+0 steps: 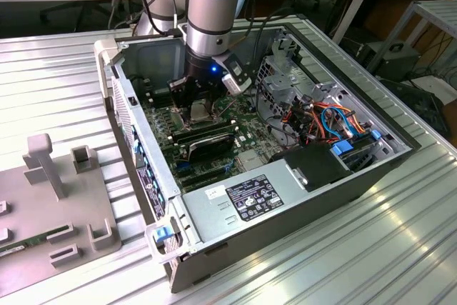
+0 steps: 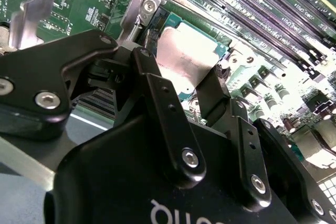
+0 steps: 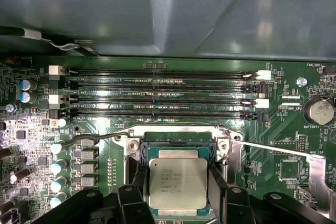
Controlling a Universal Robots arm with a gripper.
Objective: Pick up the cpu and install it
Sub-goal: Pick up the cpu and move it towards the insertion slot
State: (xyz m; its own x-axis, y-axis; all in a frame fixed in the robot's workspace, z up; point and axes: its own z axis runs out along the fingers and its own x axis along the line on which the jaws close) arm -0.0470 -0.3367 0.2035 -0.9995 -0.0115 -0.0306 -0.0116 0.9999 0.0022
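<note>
The cpu [image 3: 177, 183], a small square chip with a dull silver top, sits between the two black fingers [image 3: 218, 182] of my gripper [image 3: 177, 187], which is shut on its opposite edges. It is level over the dark square socket [image 3: 178, 141], whose metal frame stands open; I cannot tell whether the chip rests in it. In the second wrist view the cpu [image 2: 186, 59] shows past the gripper [image 2: 184, 85] and its fingers [image 2: 152, 80]. From the exterior view, the gripper [image 1: 196, 108] reaches down into the open computer case, low over the motherboard [image 1: 214, 144].
Several empty memory slots [image 3: 157, 93] run beside the socket. The case walls [image 1: 128, 105], a power supply [image 1: 243, 198] and bundled cables [image 1: 321, 116] hem in the arm. A grey fixture tray [image 1: 57, 198] lies on the ribbed metal table at the exterior view's left.
</note>
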